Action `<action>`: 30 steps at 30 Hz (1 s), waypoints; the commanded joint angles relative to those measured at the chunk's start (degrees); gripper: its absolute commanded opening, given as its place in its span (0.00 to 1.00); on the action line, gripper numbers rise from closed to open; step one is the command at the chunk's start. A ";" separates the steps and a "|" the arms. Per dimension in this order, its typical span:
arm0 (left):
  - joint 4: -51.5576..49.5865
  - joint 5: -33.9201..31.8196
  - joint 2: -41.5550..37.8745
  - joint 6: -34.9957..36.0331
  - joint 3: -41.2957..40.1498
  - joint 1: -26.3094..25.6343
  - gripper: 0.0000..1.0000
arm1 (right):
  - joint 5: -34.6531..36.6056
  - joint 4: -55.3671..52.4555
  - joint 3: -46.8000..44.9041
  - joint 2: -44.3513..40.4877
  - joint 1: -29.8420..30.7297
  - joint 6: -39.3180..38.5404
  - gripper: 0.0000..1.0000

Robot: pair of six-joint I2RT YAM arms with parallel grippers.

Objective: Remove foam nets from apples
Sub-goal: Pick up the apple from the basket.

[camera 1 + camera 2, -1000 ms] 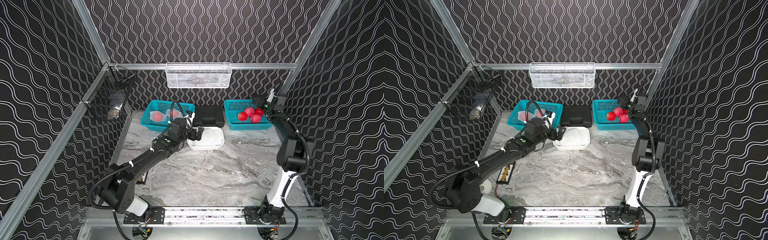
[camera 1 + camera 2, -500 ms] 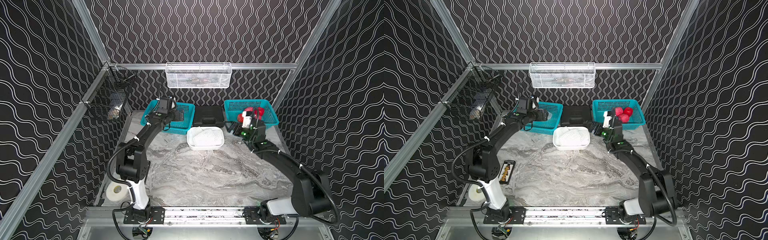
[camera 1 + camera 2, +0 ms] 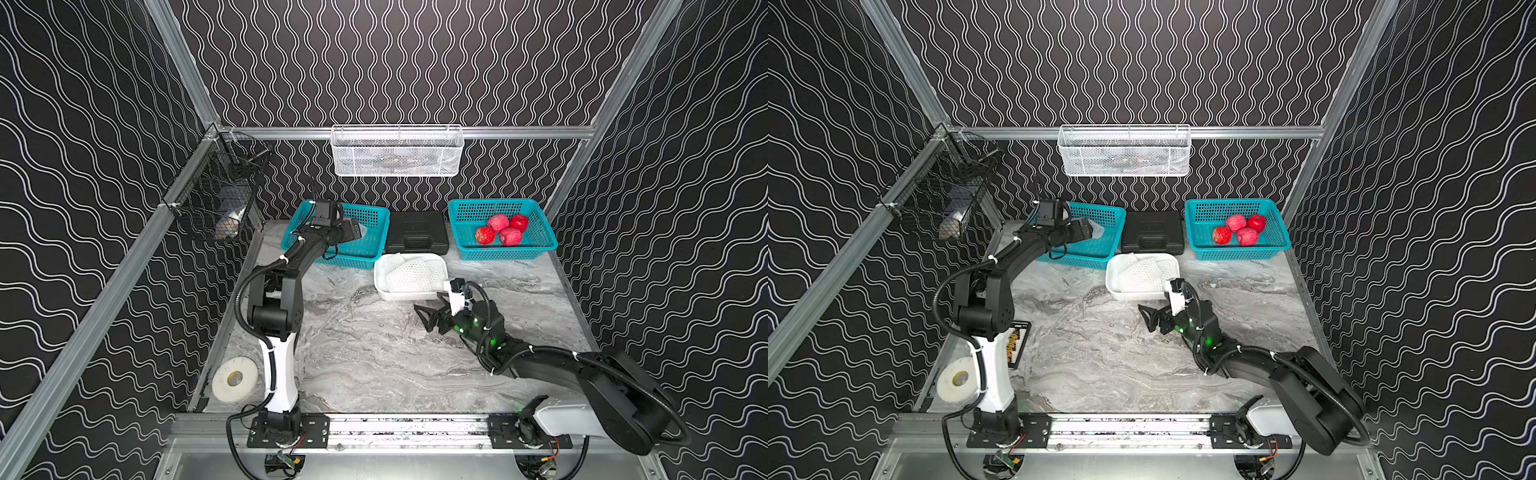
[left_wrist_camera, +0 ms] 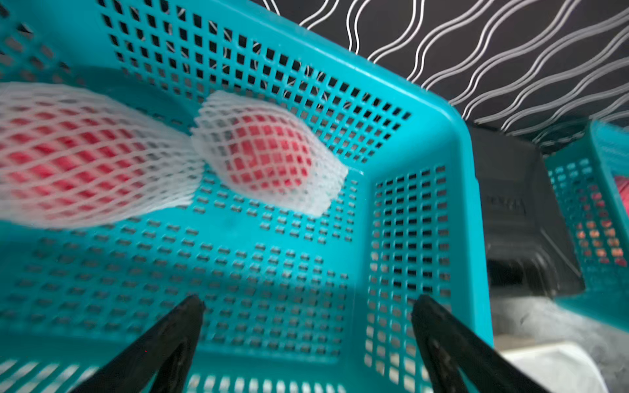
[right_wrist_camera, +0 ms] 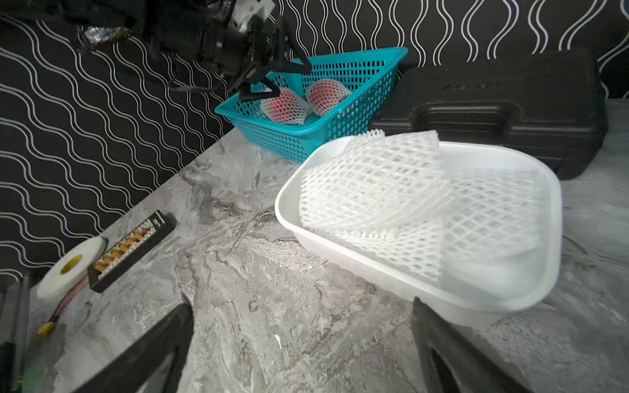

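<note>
Marble table (image 3: 374, 365), twelve o'clock at the back wall.
- Left basket (image 3: 365, 249), teal, 11 o'clock: two netted apples (image 4: 265, 153). The arm mostly hides them in both top views, and one is blurred and cut off in the left wrist view.
- Right basket (image 3: 536, 241), teal, 1 o'clock: four bare apples (image 3: 500, 228).
- Black case (image 3: 417, 232), 12 o'clock.
- White tub (image 3: 380, 286), just before the case: loose foam nets (image 3: 409, 272) heaped, count unclear.
- Left gripper (image 4: 306, 303): jaws wide, empty, over the left basket.
- Right gripper (image 5: 301, 306): jaws wide, empty, low at the tub's 5 o'clock.

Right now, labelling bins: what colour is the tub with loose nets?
White tub; clearest in right wrist view.
</note>
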 commanded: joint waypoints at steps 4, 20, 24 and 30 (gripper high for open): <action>2.64 0.44 7.85 -6.79 7.75 0.21 0.99 | 6.44 15.65 -0.38 4.11 3.78 -5.93 1.00; 7.46 -1.74 19.60 -14.88 16.35 0.83 0.99 | 8.19 14.75 -1.44 0.79 4.65 -5.86 1.00; 13.32 -0.60 20.42 -17.26 14.43 0.82 1.00 | 7.92 12.83 -0.77 0.12 4.65 -5.87 1.00; 19.23 -0.11 20.41 -19.84 11.71 0.75 0.99 | 7.45 11.74 -0.38 -0.11 4.65 -5.60 1.00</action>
